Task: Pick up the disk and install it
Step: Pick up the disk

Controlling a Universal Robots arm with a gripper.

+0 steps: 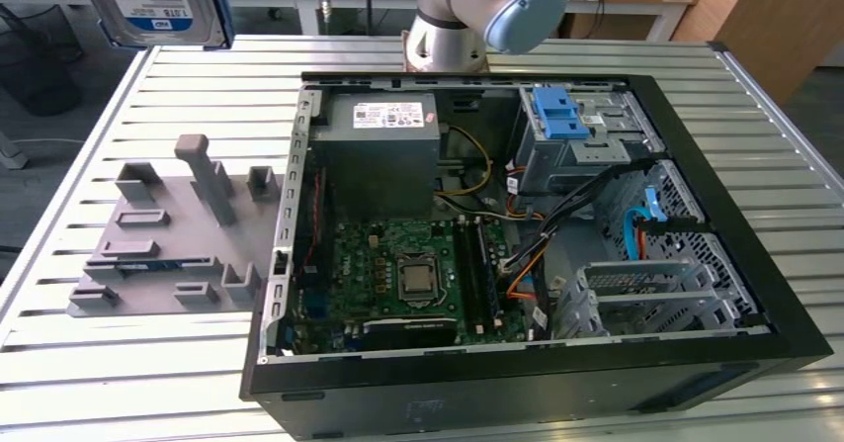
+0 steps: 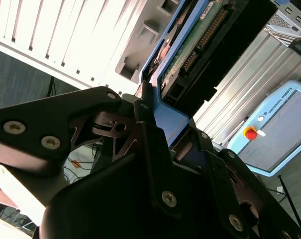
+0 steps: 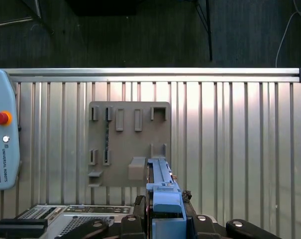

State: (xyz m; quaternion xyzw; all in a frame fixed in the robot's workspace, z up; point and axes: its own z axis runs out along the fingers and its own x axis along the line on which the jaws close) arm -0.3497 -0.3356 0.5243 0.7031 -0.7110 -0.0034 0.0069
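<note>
Exterior view: disk (image 1: 156,7) aloft, grey fixture (image 1: 172,234), open case (image 1: 528,234) below; second wrist view: pincer (image 2: 167,117) clamps disk.

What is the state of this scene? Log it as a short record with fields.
gripper: shut on the disk, clamped across its blue carrier frame
disk: held in the air at the exterior view's upper left, clear of the computer case
computer case: open, lying on the table
fixture plate: grey, on the table at the exterior view's left of the case
drive cage: grey with blue latch, inside the case
task state: disk picked up, not yet installed
</note>
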